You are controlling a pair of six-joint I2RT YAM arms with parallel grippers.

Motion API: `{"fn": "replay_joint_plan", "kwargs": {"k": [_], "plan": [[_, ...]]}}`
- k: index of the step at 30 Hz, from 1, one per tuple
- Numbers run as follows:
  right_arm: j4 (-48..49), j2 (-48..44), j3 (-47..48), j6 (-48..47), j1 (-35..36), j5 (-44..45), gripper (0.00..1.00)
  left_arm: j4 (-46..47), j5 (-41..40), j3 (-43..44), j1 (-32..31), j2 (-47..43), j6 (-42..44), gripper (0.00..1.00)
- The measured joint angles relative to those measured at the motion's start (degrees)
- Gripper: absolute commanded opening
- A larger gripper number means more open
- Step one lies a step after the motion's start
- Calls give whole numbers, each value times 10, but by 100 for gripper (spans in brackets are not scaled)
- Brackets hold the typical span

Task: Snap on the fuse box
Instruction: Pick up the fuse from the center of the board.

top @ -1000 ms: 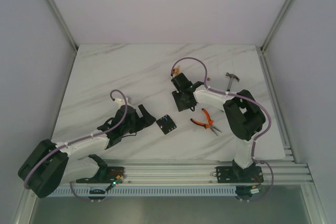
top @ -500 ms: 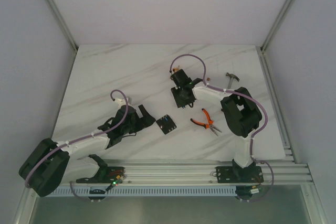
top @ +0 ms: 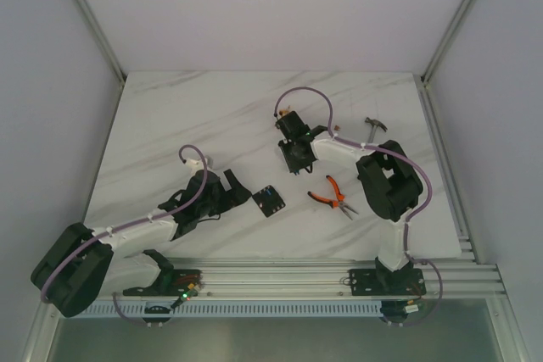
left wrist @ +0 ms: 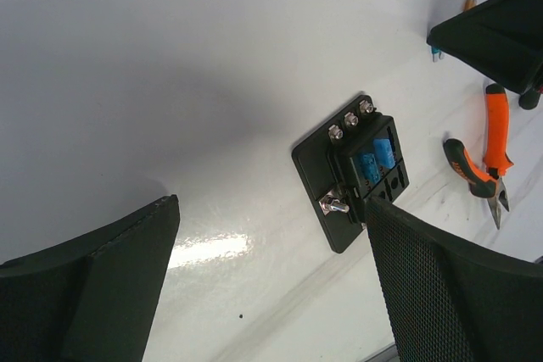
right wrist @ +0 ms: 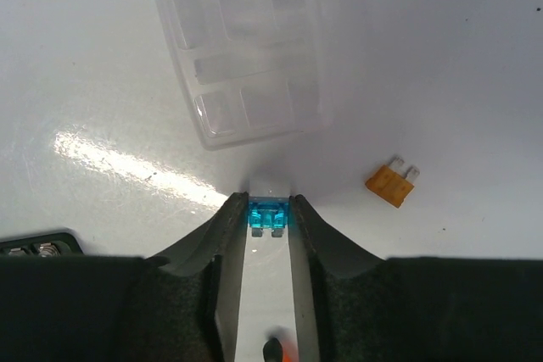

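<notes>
STEP fuse pickup | right fingers (right wrist: 321,239) pinching blue fuse (right wrist: 267,216) beside clear cover (right wrist: 246,57) | left fingers (left wrist: 441,294) spread beside fuse box (top: 269,201), toward near edge of counter (top: 170,125) | TIP lift straight, keep fuse square

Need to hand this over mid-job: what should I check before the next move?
1. Right pincer on small blue blade fuse: ok, tips press both sides.
2. Blue fuse lifted off white marble table: cannot tell.
3. Left pincer not gripping black squarish plastic fuse box: ok, wide open.
4. Free slots in fuse box: ok, empty ones beside two seated blue fuses.
5. Small orange blade fuse seated: not ok, loose on table.
6. Clear plastic cover snapped on: not ok, lying apart.
</notes>
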Motion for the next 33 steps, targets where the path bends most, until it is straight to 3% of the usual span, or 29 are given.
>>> {"fn": "replay_joint_plan", "kwargs": {"k": [11,20,33], "plan": [[1,-17,-19,13,0,0,20,20,11,0,0,7,7,99],[26,-129,-82,61,11,-1,18,123,10,1,-32,11,48,93],[121,-296,-169,172,47,-4,18,309,-72,23,-119,70,133,63]]}}
